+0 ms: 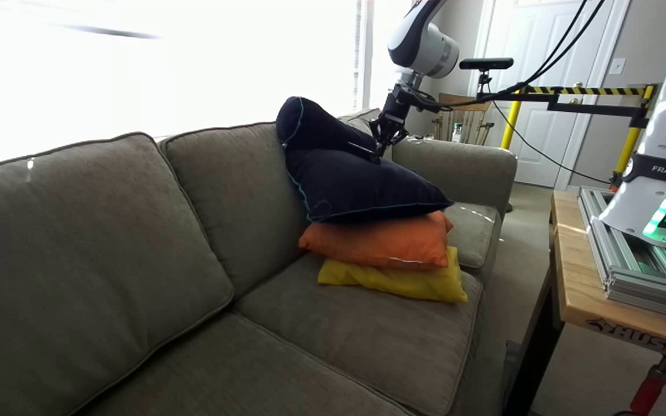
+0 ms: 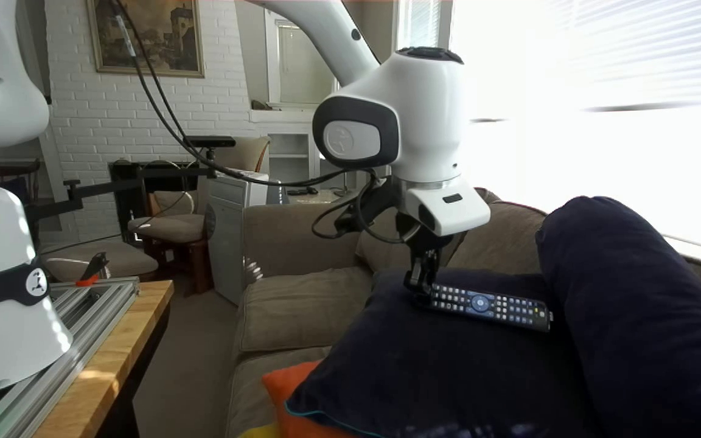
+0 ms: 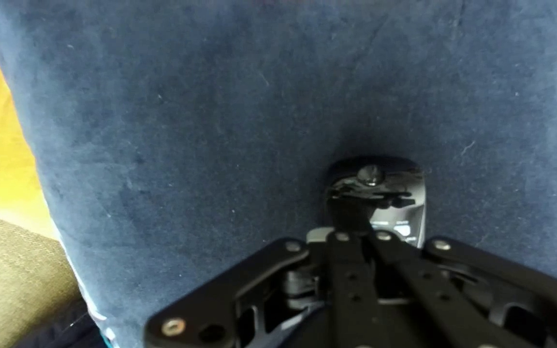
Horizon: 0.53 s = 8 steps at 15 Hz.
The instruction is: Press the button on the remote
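The black remote with several rows of buttons and a round blue pad lies on the dark blue pillow. In an exterior view it shows edge-on as a thin bar. In the wrist view only its glossy end shows, with a round knob-like button; the gripper hides the rest. My gripper points down with its fingers together over that end. In both exterior views the fingertips are at the remote's end. Whether they touch it I cannot tell.
The blue pillow rests on an orange pillow and a yellow one on the grey-brown sofa. A rolled dark blue cushion rises beside the remote's far end. The sofa backrest stands behind.
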Each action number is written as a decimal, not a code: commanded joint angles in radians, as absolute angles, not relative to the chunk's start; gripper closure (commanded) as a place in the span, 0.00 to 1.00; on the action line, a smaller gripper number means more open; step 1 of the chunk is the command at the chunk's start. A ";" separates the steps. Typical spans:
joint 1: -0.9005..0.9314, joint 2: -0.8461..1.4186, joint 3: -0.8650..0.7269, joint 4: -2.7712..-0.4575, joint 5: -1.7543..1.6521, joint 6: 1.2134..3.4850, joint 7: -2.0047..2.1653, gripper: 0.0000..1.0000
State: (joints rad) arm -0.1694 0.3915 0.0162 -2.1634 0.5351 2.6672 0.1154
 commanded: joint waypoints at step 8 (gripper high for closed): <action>-0.190 0.446 0.053 -2.150 0.631 2.723 0.084 1.00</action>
State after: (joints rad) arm -0.1757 0.4169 0.0330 -2.1633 0.5866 2.6964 0.1117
